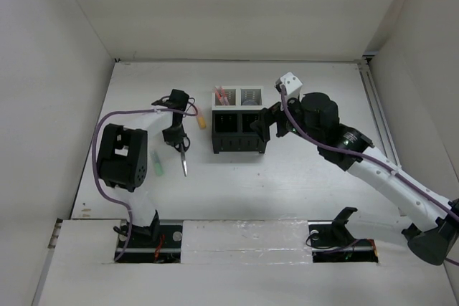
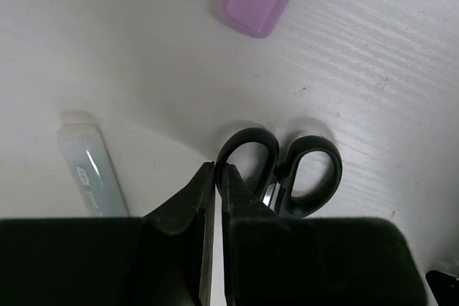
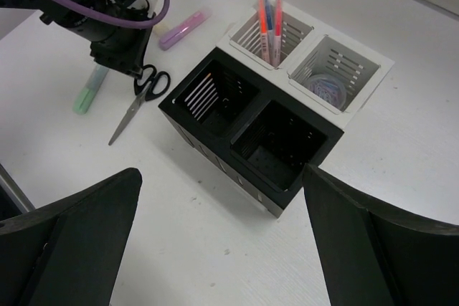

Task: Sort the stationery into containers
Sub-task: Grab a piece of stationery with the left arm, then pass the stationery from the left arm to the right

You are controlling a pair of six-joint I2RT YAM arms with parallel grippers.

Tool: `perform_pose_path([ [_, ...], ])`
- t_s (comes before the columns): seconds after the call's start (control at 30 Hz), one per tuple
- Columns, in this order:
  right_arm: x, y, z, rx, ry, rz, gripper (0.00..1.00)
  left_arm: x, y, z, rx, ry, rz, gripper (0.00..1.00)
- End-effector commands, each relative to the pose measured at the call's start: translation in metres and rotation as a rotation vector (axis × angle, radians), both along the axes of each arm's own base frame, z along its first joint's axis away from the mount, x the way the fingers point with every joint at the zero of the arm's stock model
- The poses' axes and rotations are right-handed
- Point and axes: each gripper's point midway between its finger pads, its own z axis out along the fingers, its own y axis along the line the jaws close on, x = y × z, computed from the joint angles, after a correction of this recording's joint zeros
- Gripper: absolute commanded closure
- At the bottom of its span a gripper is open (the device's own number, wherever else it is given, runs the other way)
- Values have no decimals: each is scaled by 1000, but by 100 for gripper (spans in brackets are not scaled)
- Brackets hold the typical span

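1. The left gripper [image 2: 216, 170] is held low over the scissors [image 2: 280, 173], which lie flat on the table [image 1: 308, 177] to the left of the desk organiser [image 1: 239, 147].
2. Its fingers [image 2: 179, 206] are drawn almost together, with only a thin slit left between them. Their tips are seen at the rim of the left handle loop. Whether that rim is touched cannot be told.
3. The black handles of the scissors are turned toward the far side of the table, and the blades are pointed toward the arm bases.
4. A green highlighter [image 1: 158, 167] is laid just left of the scissors. A purple highlighter [image 3: 183, 28] is laid beyond the handles. An orange highlighter [image 1: 201, 120] is seen between the left gripper and the organiser.
5. The organiser is made up of two white compartments at the back and two black ones at the front, joined in one block.
6. Thin pens [image 3: 269, 23] are stood upright in the white compartment nearer the scissors. A small round grey item [image 3: 326, 87] is seen lying at the bottom of the other white compartment.
7. The right gripper [image 3: 221, 177] is held above the table on the right of the organiser, near the black compartments. Its fingers [image 3: 72, 241] are spread wide apart.
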Motion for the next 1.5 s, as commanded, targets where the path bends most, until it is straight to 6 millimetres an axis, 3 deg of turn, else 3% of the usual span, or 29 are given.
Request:
perform_pose_path([
  [0.0, 6, 6, 17, 45, -57, 15, 0, -1, 7, 28, 7, -59, 30, 100],
  [0.1, 6, 11, 19, 58, -64, 35, 0, 6, 3, 48, -29, -135, 36, 100],
  [0.13, 6, 11, 19, 58, -64, 36, 0, 14, 4, 67, -33, -216, 43, 100],
  [0.27, 5, 20, 21, 93, -89, 76, 0, 17, 8, 106, -38, -341, 47, 100],
  [0.43, 7, 27, 27, 126, -117, 106, 0, 16, 6, 134, -55, -429, 43, 100],
  [0.5, 8, 34, 21, 134, -105, 129, 0, 16, 2, 152, -92, -484, 24, 100],
  [0.53, 8, 37, 32, 175, -128, 153, 0, 14, 1, 158, -101, -497, 5, 100],
  [0.57, 6, 40, 27, 179, -126, 176, 0, 15, -2, 167, -119, -529, -10, 100],
  [0.6, 6, 41, 33, 205, -137, 190, 0, 12, -5, 186, -149, -589, -31, 100],
  [0.7, -1, 57, 38, 250, -141, 276, 1, 7, -17, 208, -220, -676, -112, 100],
  [0.73, 0, 60, 39, 257, -130, 283, 1, 3, -22, 229, -260, -744, -133, 100],
  [0.8, 1, 69, 44, 270, -129, 285, 2, -5, -25, 235, -283, -768, -162, 100],
  [0.83, 8, 75, 37, 260, -114, 284, 4, -9, -27, 248, -307, -809, -177, 100],
  [0.97, 1, 112, 27, 296, -74, 394, 4, -21, -43, 263, -390, -865, -265, 100],
  [1.03, -2, 127, 38, 345, -92, 453, 4, -24, -45, 262, -401, -864, -275, 100],
  [1.1, -4, 140, 32, 376, -67, 486, 4, -26, -49, 268, -419, -879, -305, 100],
  [1.27, -7, 177, 47, 423, -86, 555, 5, -29, -56, 266, -453, -879, -337, 100],
  [1.3, 2, 185, 37, 412, -70, 539, 5, -29, -56, 262, -452, -870, -336, 100],
  [1.47, 25, 207, 30, 417, -31, 487, 8, -33, -60, 261, -470, -865, -354, 100],
])
